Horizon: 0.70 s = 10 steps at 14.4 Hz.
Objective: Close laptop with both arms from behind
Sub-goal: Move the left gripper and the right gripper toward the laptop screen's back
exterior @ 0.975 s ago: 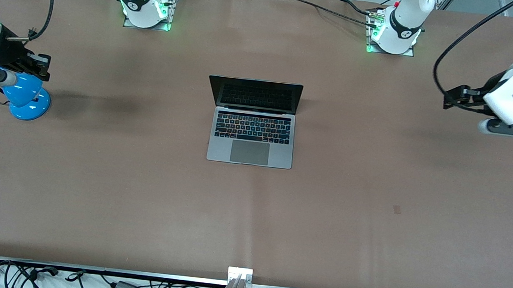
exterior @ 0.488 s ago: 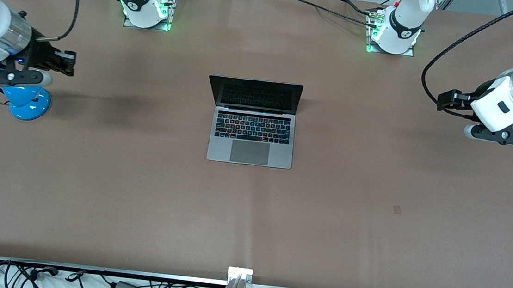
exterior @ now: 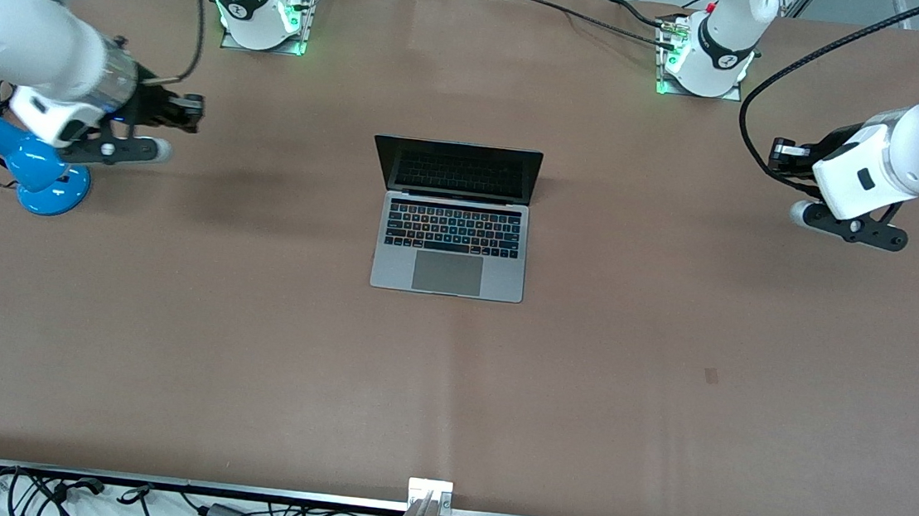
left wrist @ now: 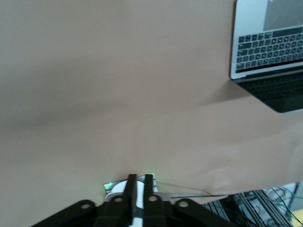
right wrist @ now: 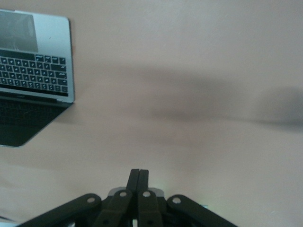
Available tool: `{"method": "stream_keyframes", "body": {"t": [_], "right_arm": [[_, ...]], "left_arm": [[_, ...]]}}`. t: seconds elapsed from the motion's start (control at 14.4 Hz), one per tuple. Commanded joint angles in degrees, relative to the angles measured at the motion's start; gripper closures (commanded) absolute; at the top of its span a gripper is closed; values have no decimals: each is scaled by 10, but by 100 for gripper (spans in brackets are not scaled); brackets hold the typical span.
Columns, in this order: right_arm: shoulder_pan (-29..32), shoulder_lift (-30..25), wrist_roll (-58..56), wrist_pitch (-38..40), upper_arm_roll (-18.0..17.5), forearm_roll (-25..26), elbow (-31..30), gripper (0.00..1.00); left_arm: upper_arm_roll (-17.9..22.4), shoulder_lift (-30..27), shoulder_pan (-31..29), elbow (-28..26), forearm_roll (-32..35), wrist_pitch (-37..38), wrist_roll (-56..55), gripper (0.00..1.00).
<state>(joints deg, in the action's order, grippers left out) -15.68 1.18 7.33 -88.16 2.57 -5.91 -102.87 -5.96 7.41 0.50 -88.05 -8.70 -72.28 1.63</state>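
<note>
Approach step, by the look of it; lid not yet touched. One laptop (exterior: 453,220), open, keyboard toward the front camera, set mid-table between the two arm bases, screen upright. Two grippers, both well apart from it. Right gripper (exterior: 189,111) over bare table toward the right arm's end, fingers pressed together in the right wrist view (right wrist: 139,178). Left gripper (exterior: 778,149) over bare table toward the left arm's end, fingers (left wrist: 132,185) slightly apart, a narrow gap between them. One blue lamp-like object (exterior: 31,166) under the right arm, identity unsure. Next move, probably: both grippers brought in to the lid's back, then pushed down toward the keyboard, evenly.
</note>
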Motion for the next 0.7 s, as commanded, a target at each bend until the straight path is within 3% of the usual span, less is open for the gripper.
{"method": "stream_keyframes", "body": {"t": [0.0,0.07,0.49,0.63], "right_arm": [[-50,-7,66,-3,5,-13,-34,100],[-66,-8,85,-7,5,-17,-43,100],[-84,-10,102,-43,5,-162,-97,100],[-108,-12,102,-60,5,-173,-114,100]], "left_arm": [[-2,-1,-1,-12,-42,19,14,99],[-2,-1,-6,-20,-60,21,14,99],[-3,-20,-6,-76,-112,23,15,99],[-4,-24,1,-100,-155,7,15,99]]}}
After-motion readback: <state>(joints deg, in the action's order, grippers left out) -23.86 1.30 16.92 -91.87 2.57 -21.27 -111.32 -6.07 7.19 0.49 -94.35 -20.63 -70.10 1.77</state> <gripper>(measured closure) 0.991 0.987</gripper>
